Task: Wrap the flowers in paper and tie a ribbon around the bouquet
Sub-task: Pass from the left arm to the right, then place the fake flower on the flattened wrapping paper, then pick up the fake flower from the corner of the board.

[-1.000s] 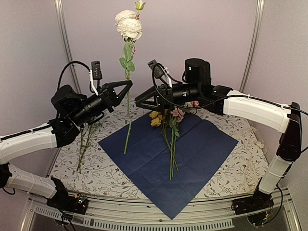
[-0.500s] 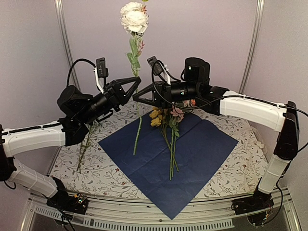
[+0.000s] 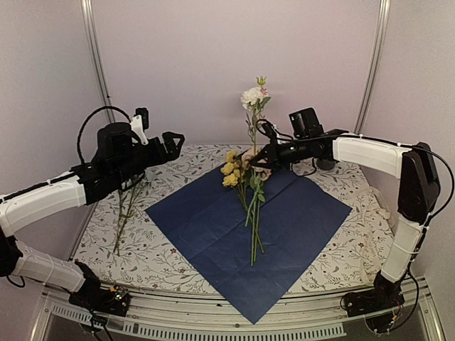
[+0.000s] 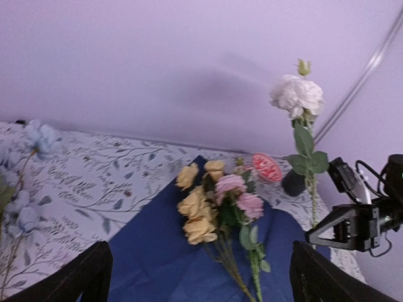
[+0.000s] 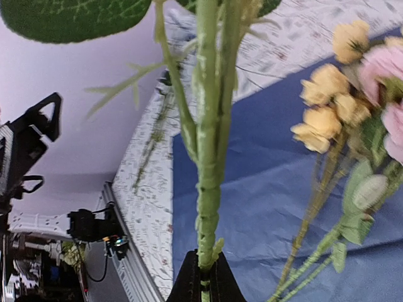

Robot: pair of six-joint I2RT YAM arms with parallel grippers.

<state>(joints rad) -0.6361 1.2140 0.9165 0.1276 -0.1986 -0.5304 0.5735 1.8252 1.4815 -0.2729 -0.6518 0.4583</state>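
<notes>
right pincer [image 3: 258, 154] is pinching white flower [image 3: 251, 96] by its stem, upright above paper [image 3: 298, 220] | left pincer [image 3: 176, 139] is hanging spread wide | other flowers [image 3: 230, 175] are lying on paper

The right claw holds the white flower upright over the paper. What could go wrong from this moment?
The right claw pinches the white flower by its thin stem only, far under the bloom, so it may tilt or slip. Lowered carelessly, it could push the yellow and pink flowers off the paper.
</notes>
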